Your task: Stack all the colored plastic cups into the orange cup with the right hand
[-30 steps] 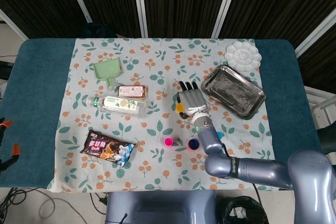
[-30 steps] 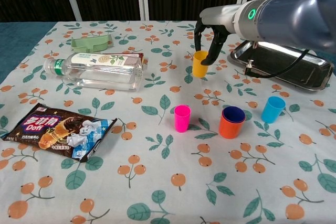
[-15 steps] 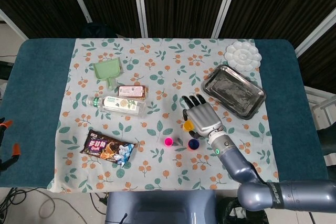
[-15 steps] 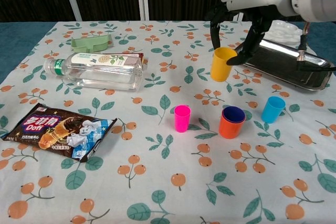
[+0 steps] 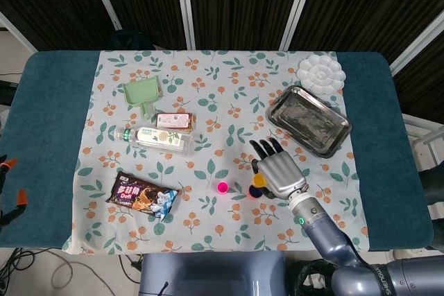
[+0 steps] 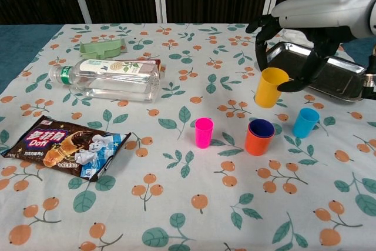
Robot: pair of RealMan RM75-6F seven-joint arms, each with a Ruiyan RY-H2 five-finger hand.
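Brown snack packet (image 6: 66,146) reads "Dofi"; right robot hand (image 6: 292,39) holds yellow cup (image 6: 271,87).

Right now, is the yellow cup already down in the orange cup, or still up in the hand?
Still up. The right hand holds the yellow cup in the air, slightly tilted, above the orange cup.

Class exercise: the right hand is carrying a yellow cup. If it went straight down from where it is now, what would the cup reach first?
Probably the orange cup, with a dark blue cup nested inside it. The right hand holds the yellow cup just above it, though depth is uncertain.
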